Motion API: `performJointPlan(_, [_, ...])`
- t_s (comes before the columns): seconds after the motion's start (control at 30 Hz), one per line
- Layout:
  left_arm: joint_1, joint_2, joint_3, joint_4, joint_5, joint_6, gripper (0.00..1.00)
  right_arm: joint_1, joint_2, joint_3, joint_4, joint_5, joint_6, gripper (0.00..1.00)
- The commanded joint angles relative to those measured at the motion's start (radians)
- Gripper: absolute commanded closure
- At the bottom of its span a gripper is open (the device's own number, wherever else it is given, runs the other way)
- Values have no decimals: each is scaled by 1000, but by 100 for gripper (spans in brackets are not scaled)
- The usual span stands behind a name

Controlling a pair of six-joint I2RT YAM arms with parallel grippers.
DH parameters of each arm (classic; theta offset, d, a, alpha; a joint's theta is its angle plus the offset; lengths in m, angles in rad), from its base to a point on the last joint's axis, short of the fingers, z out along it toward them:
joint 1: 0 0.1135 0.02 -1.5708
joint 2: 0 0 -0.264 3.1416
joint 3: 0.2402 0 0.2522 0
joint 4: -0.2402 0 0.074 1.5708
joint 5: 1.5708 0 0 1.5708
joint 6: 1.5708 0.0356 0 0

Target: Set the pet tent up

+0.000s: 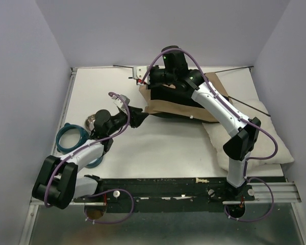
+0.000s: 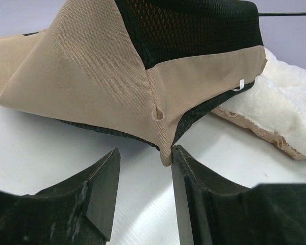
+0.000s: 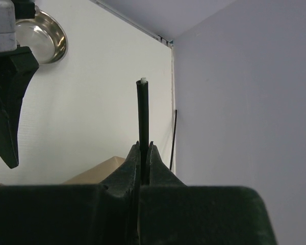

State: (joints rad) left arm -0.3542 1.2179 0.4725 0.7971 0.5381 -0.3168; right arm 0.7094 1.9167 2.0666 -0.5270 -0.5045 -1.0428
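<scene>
The pet tent (image 1: pixel 181 104) is partly raised at the back middle of the table, tan fabric with a black mesh panel (image 2: pixel 194 25). My left gripper (image 1: pixel 141 115) is open at the tent's near-left corner. In the left wrist view that tan corner tip (image 2: pixel 166 155) hangs between the fingers of the left gripper (image 2: pixel 145 158) and touches the right finger (image 2: pixel 186 173). My right gripper (image 1: pixel 144 84) is over the tent's far-left edge, shut on a thin black pole (image 3: pixel 142 112) with a white tip, clamped in the right gripper (image 3: pixel 143 149).
A white fluffy cushion (image 1: pixel 255 132) lies at the right, partly under the tent; it also shows in the left wrist view (image 2: pixel 290 97). A metal bowl (image 1: pixel 93 121) and teal rings (image 1: pixel 71 138) sit at the left. Another thin pole (image 1: pixel 234 69) runs along the back wall.
</scene>
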Motion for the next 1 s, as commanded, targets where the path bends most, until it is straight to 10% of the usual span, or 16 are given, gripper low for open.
performJointPlan(0.0, [-6,43,32,56,-9,24,47,-25,-24,-10,-4,66,12,99])
performJointPlan(0.33, [-6,-56,51,-82,103,74,97,-42,-53,-104,-33,49,-97,99])
performJointPlan(0.97, [17,-388,63,-751,39,335,100,-24,-37,-215,-406,-60,-296,99])
